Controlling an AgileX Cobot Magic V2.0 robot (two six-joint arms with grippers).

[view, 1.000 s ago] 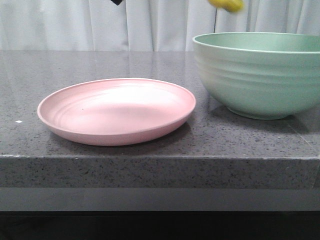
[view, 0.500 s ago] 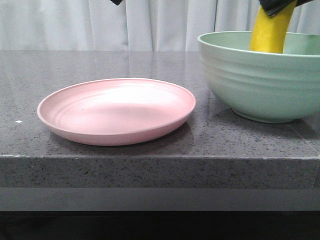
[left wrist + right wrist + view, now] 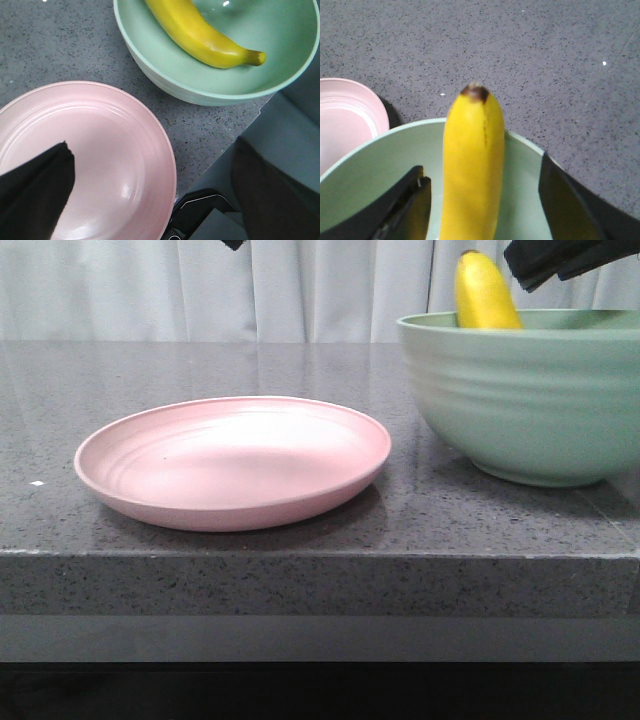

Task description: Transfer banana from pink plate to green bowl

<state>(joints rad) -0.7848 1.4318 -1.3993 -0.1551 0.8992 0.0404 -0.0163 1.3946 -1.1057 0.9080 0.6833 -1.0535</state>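
The banana lies in the green bowl, leaning on its wall with one dark tip above the rim. The left wrist view shows it lying along the inside of the bowl. My right gripper is open just above the bowl, its fingers either side of the banana and clear of it; in the front view it is at the top right. The pink plate is empty. My left gripper is open and empty, high above the plate.
The plate and bowl stand side by side near the front edge of a grey speckled stone table. A white curtain hangs behind. A dark part of the robot base shows below the table edge.
The right gripper lowered the banana upright into the bowl, then opened and let it go. The banana now leans on the bowl's wall, and the gripper is still just above the bowl.
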